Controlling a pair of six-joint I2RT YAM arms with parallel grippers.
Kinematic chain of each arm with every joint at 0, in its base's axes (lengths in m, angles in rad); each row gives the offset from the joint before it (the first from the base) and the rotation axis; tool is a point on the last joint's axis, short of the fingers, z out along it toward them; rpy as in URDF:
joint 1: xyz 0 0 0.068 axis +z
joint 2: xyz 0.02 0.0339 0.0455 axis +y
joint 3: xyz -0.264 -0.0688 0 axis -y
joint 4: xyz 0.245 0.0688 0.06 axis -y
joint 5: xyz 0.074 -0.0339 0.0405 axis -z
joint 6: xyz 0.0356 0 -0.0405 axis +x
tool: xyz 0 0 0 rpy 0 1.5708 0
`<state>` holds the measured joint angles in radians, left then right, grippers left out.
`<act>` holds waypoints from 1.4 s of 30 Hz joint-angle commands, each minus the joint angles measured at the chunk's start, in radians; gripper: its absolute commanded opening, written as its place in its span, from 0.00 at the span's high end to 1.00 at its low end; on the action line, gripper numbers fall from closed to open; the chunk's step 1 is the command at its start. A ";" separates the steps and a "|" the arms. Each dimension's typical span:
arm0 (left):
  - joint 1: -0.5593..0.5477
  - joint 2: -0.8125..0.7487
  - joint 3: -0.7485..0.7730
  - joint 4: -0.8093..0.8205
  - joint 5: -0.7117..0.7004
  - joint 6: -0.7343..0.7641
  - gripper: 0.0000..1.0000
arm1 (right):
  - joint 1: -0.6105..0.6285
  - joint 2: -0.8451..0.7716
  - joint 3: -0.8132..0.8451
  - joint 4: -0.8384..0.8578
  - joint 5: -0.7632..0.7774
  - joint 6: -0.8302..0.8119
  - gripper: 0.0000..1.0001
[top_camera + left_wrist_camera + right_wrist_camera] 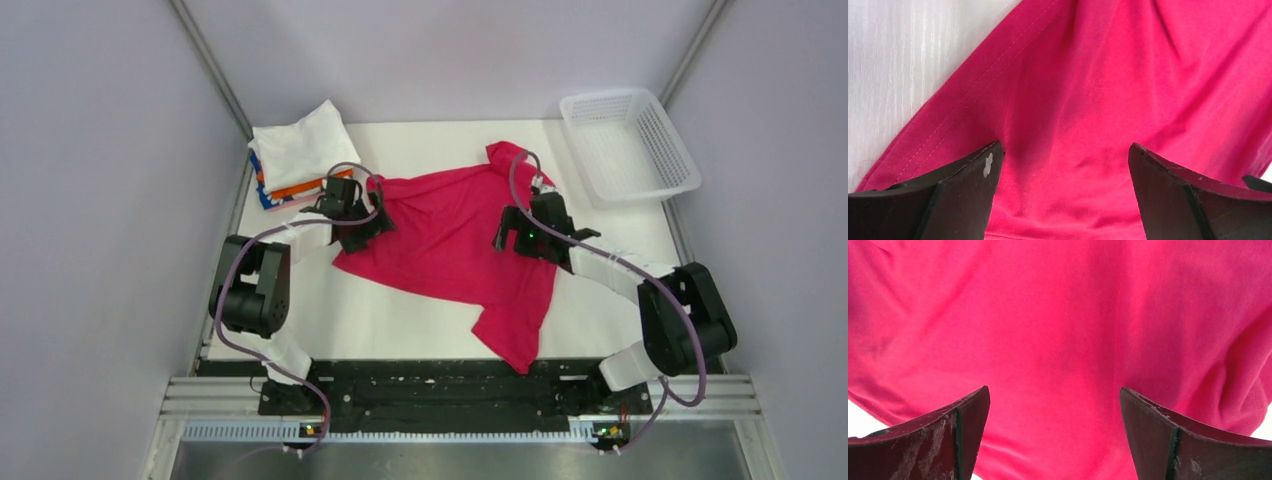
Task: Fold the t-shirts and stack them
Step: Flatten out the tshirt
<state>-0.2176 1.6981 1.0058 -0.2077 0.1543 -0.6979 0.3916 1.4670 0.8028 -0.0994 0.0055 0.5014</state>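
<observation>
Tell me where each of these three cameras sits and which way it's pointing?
Top external: fixed above and behind the robot, looking down on the table, crimson t-shirt, folded stack and basket; left arm and right arm both show.
Left wrist: on the left arm, facing down past the open left gripper at the shirt's stitched edge and table.
Right wrist: on the right arm, facing down past the open right gripper; cloth nearly fills it.
Shared: all three see the crimson t-shirt.

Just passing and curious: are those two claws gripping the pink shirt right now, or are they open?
Left gripper: open, holding nothing, above the crimson shirt.
Right gripper: open, holding nothing, above the same shirt.
</observation>
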 commanded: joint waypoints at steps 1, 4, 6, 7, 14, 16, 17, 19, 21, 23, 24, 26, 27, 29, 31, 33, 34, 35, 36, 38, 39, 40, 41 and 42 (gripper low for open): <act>0.005 0.023 0.013 0.059 -0.003 -0.020 0.01 | 0.008 0.044 0.000 0.028 0.025 0.051 0.01; 0.014 0.053 0.027 0.025 -0.080 -0.048 0.01 | 0.006 0.132 0.049 0.034 0.065 0.040 0.01; 0.023 0.063 0.021 0.026 -0.122 -0.062 0.01 | 0.001 0.192 0.087 0.030 0.103 0.031 0.01; 0.029 0.069 0.018 0.030 -0.135 -0.067 0.01 | -0.007 0.222 0.108 0.028 0.115 0.026 0.01; 0.083 0.110 0.050 0.023 -0.214 -0.108 0.01 | -0.077 0.417 0.282 0.017 0.110 -0.021 0.01; 0.087 0.127 0.070 0.020 -0.208 -0.107 0.01 | -0.090 0.468 0.346 0.015 0.104 -0.045 0.01; 0.087 0.135 0.082 0.019 -0.202 -0.105 0.01 | -0.100 0.493 0.384 0.010 0.104 -0.058 0.01; 0.087 0.149 0.101 0.025 -0.182 -0.108 0.01 | -0.114 0.547 0.451 0.001 0.103 -0.078 0.01; 0.084 0.152 0.112 0.031 -0.175 -0.122 0.01 | -0.125 0.577 0.515 -0.024 0.102 -0.103 0.01; 0.079 0.131 0.105 0.055 -0.162 -0.124 0.02 | -0.129 0.575 0.547 -0.060 0.114 -0.121 0.01; 0.076 0.104 0.100 0.061 -0.160 -0.122 0.01 | -0.129 0.558 0.547 -0.060 0.116 -0.128 0.01; 0.070 0.047 0.094 0.056 -0.159 -0.106 0.01 | -0.129 0.501 0.531 -0.055 0.104 -0.144 0.01; 0.068 0.012 0.086 0.046 -0.168 -0.100 0.01 | -0.129 0.464 0.516 -0.055 0.100 -0.149 0.01; 0.066 -0.066 0.058 0.020 -0.209 -0.089 0.01 | -0.128 0.375 0.467 -0.042 0.097 -0.156 0.01; 0.066 -0.152 0.009 -0.016 -0.263 -0.092 0.01 | -0.129 0.282 0.397 -0.025 0.126 -0.159 0.01; 0.067 -0.234 -0.044 -0.054 -0.330 -0.098 0.01 | -0.128 0.193 0.330 -0.020 0.148 -0.151 0.01; 0.067 -0.266 -0.071 -0.064 -0.354 -0.107 0.01 | -0.129 0.149 0.299 -0.018 0.154 -0.144 0.01; 0.068 -0.295 -0.096 -0.069 -0.375 -0.113 0.01 | -0.129 0.109 0.267 -0.019 0.161 -0.129 0.01; 0.069 -0.315 -0.116 -0.078 -0.390 -0.118 0.01 | -0.128 0.059 0.236 -0.020 0.171 -0.108 0.01; 0.073 -0.336 -0.142 -0.118 -0.427 -0.145 0.01 | -0.129 -0.006 0.181 -0.033 0.189 -0.062 0.01; 0.074 -0.342 -0.150 -0.140 -0.445 -0.165 0.01 | -0.128 -0.032 0.158 -0.046 0.201 -0.047 0.01; 0.076 -0.346 -0.161 -0.151 -0.449 -0.177 0.01 | -0.129 -0.056 0.139 -0.064 0.217 -0.029 0.01; 0.078 -0.349 -0.172 -0.147 -0.449 -0.184 0.01 | -0.129 -0.077 0.123 -0.081 0.236 -0.013 0.01; 0.080 -0.349 -0.185 -0.134 -0.444 -0.188 0.01 | -0.128 -0.098 0.107 -0.094 0.246 -0.003 0.01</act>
<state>-0.1467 1.3548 0.8719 -0.2951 -0.2276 -0.8402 0.2733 1.4364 0.9718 -0.1440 0.1772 0.4232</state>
